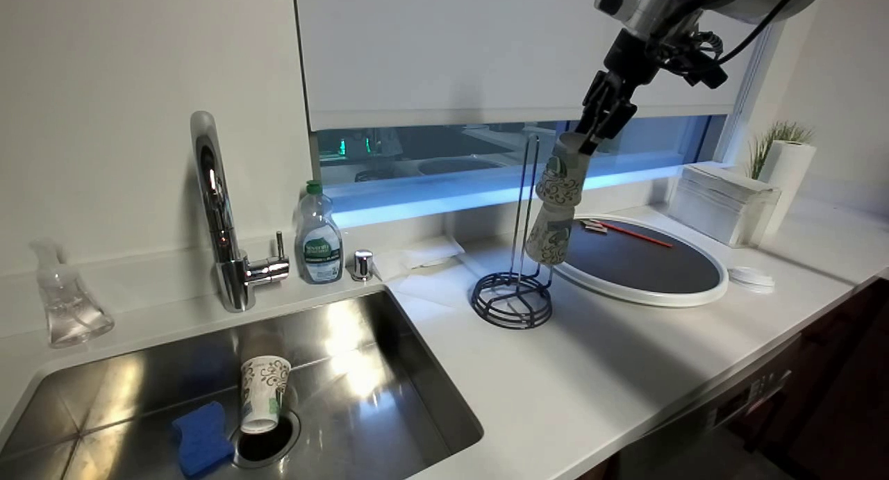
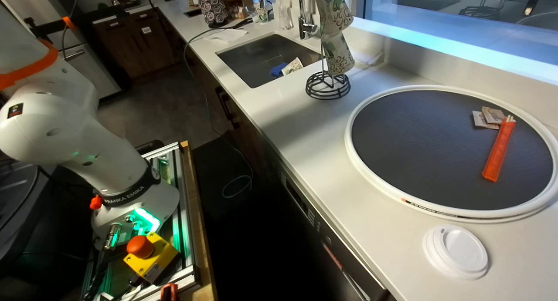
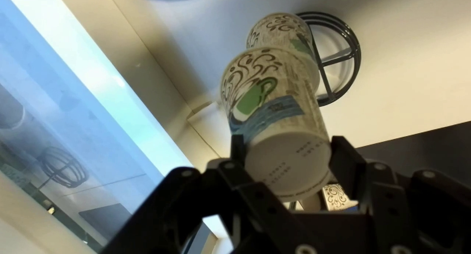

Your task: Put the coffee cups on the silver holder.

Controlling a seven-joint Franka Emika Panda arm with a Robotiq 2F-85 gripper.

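Coffee cup (image 3: pixel 274 96), pinched in the gripper (image 3: pixel 288 143), should slide gently over the lower cup (image 1: pixel 549 237) on the right of the stand (image 1: pixel 512 320).

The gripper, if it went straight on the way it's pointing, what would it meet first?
The gripper would first meet the upper paper cup, whose base sits between its fingers. Pushing on, it would probably drive that toward the lower paper cup, though depth there is unclear.
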